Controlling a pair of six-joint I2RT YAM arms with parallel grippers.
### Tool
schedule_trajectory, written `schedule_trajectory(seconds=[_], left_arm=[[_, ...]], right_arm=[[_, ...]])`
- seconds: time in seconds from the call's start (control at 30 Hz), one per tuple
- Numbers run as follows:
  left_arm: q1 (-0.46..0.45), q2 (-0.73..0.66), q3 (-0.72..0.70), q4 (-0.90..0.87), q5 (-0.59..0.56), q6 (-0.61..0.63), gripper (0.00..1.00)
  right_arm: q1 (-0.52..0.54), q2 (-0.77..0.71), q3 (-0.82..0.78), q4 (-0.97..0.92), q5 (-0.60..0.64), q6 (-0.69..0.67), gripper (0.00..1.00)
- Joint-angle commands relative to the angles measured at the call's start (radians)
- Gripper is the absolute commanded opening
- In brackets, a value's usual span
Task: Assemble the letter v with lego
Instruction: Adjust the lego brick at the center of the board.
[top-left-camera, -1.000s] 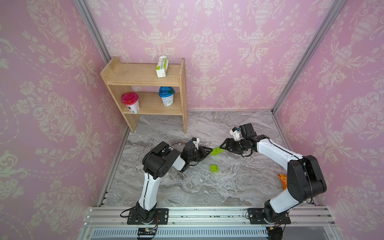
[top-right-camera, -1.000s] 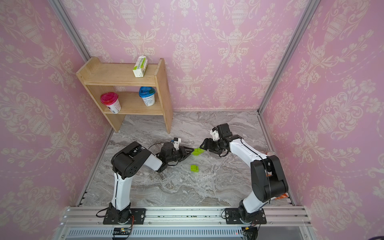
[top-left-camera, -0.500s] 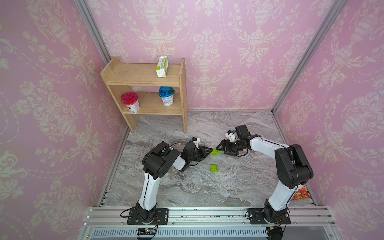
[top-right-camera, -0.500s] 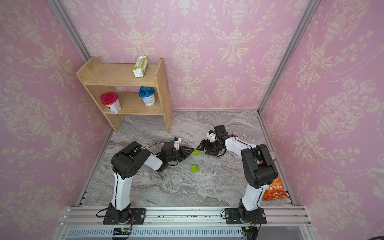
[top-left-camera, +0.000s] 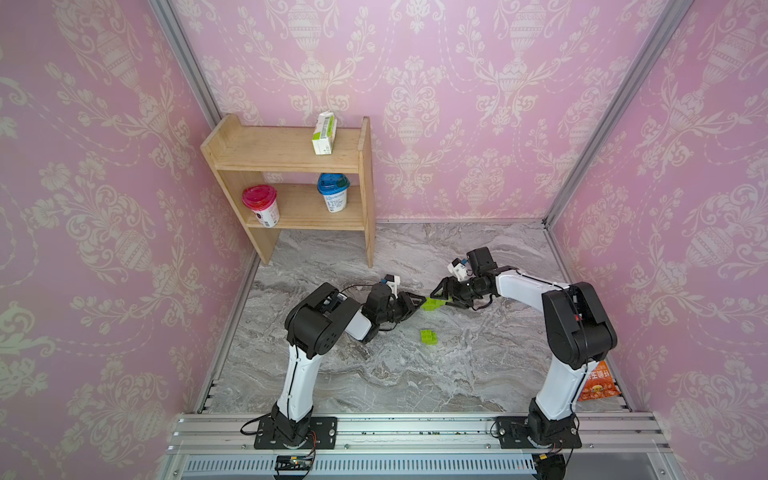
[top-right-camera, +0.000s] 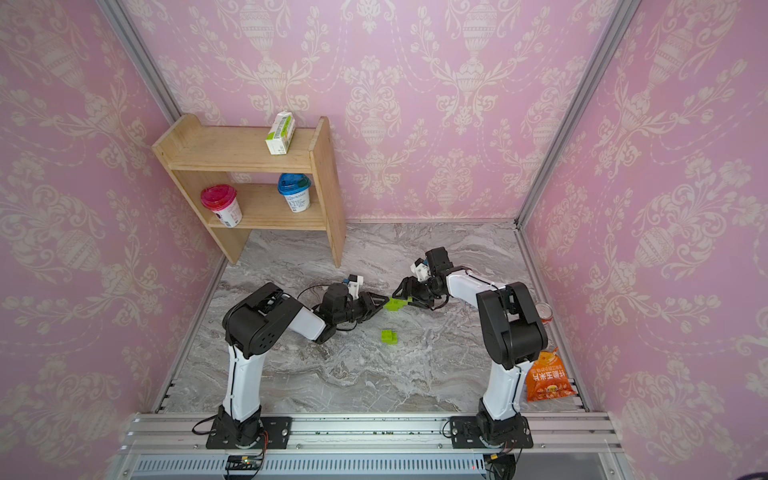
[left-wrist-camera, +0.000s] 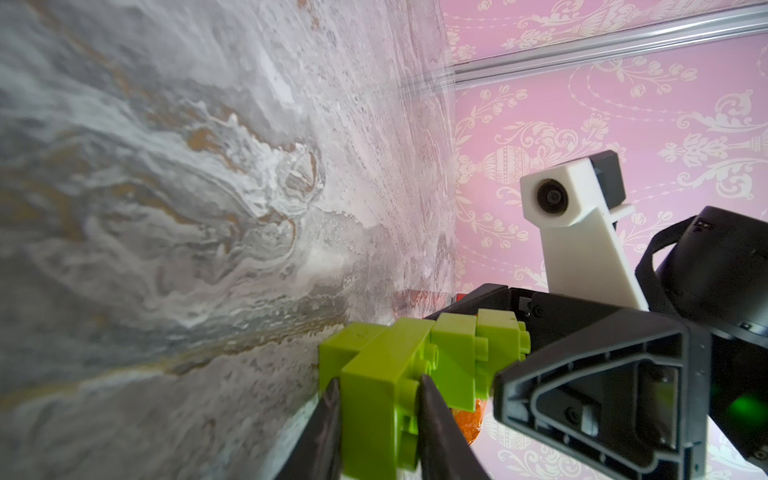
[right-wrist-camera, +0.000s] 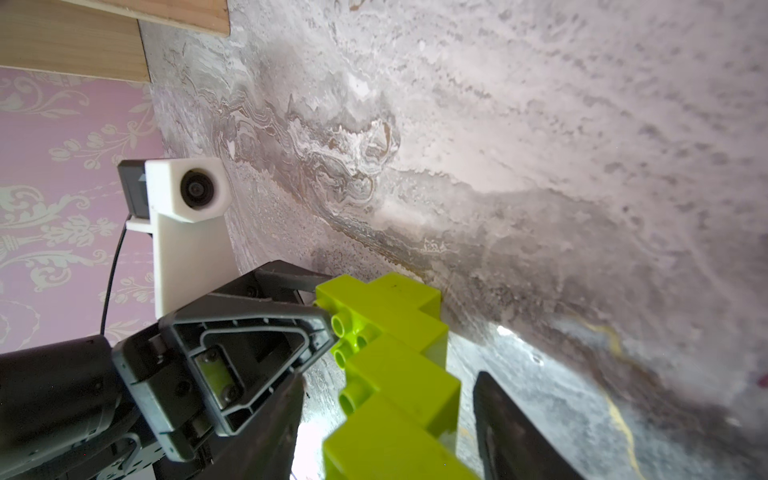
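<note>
Plainly, the left pincer (left-wrist-camera: 378, 388) was pinching one end of the lego chain (left-wrist-camera: 457, 353). Its dark fingertips (left-wrist-camera: 324, 424) were pressed flat against a brick's two sides, seemingly to hold the stepped strip steady above the marble table (top-left-camera: 415, 374). The far end of that strip reached in between the tips of the right pincer (right-wrist-camera: 390, 415). Those tips stood spread, with a sliver of gap on each side, so that pincer was probably there to take or press the far bricks. A second small lego clump (top-left-camera: 429, 336) lay loose on the table near both pincers, on the side toward the arms' bases, likely waiting to form the V's other arm. Both arms were stretched low and forward, wrists rolled sideways, pincers pointing tip to tip.
</note>
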Motion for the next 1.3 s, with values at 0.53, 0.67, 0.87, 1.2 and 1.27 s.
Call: schedule_trajectory(seconds=[0.53,0.67,0.87,1.2,1.27], left_arm=[[-0.01,0.022,0.01,-0.123,0.015,0.043,0.4],[-0.009,0.013,0.006,-0.119,0.016,0.048,0.44],[-0.006,-0.031,-0.017,-0.107,0.015,0.08,0.51],[0.005,-0.156,-0.122,-0.096,0.093,0.236,0.59],[0.001,-0.177,-0.126,-0.123,0.134,0.278,0.58]], right_arm=[[-0.003,0.024,0.028,-0.042,0.0,-0.029,0.47],[-0.004,0.021,0.03,-0.054,0.01,-0.038,0.45],[-0.004,0.02,0.034,-0.065,0.018,-0.044,0.43],[-0.003,0.017,0.034,-0.084,0.021,-0.056,0.42],[-0.003,0.017,0.034,-0.093,0.022,-0.061,0.42]])
